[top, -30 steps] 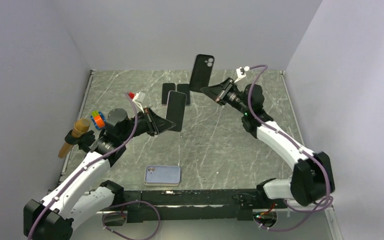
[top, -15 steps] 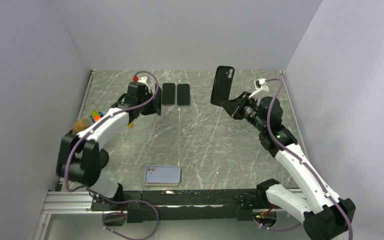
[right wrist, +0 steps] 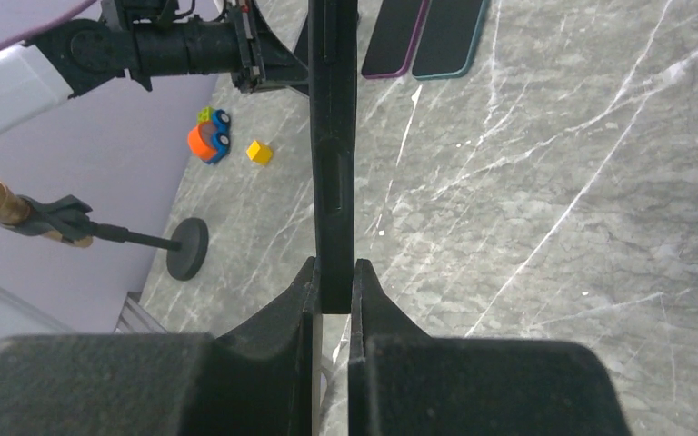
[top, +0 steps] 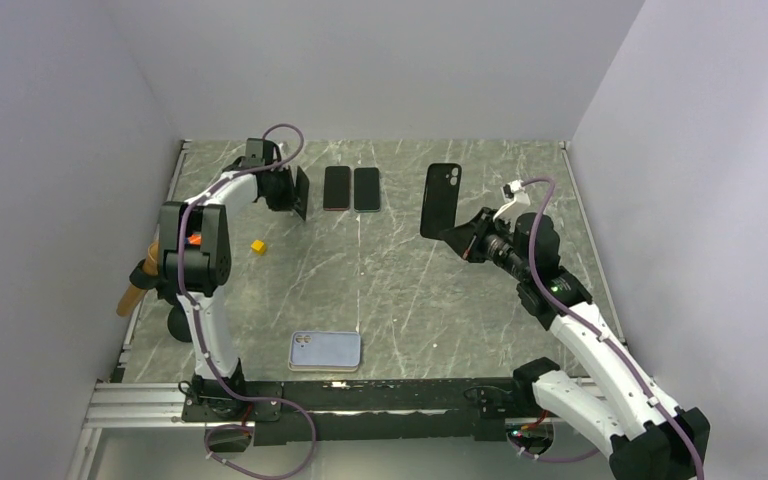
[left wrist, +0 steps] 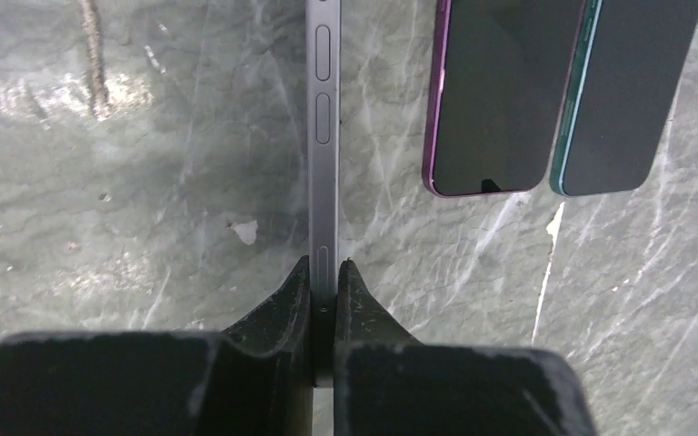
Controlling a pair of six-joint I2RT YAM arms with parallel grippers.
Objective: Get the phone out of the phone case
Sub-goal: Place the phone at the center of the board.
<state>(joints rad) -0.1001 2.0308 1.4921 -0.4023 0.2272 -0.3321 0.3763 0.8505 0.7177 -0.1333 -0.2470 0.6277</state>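
Observation:
My left gripper [top: 290, 190] is shut on a grey bare phone [top: 302, 194], held on edge low over the table at the back left. In the left wrist view the phone [left wrist: 324, 136] shows edge-on with its side buttons, pinched between my fingertips [left wrist: 324, 272]. My right gripper [top: 467, 238] is shut on the empty black phone case [top: 441, 200] and holds it upright in the air right of centre. In the right wrist view the case [right wrist: 334, 136] stands edge-on between my jaws [right wrist: 334, 272].
Two dark phones, purple-edged [top: 337, 187] and teal-edged [top: 366, 188], lie side by side just right of the left gripper. A light blue cased phone [top: 325, 350] lies near the front edge. A yellow cube [top: 257, 246], a toy car [right wrist: 209, 134] and a microphone on a stand [top: 140, 280] sit at the left.
The left arm has swung to the back left with the phone, down beside the two lying phones. The right arm has carried the case to the right and lowered it slightly.

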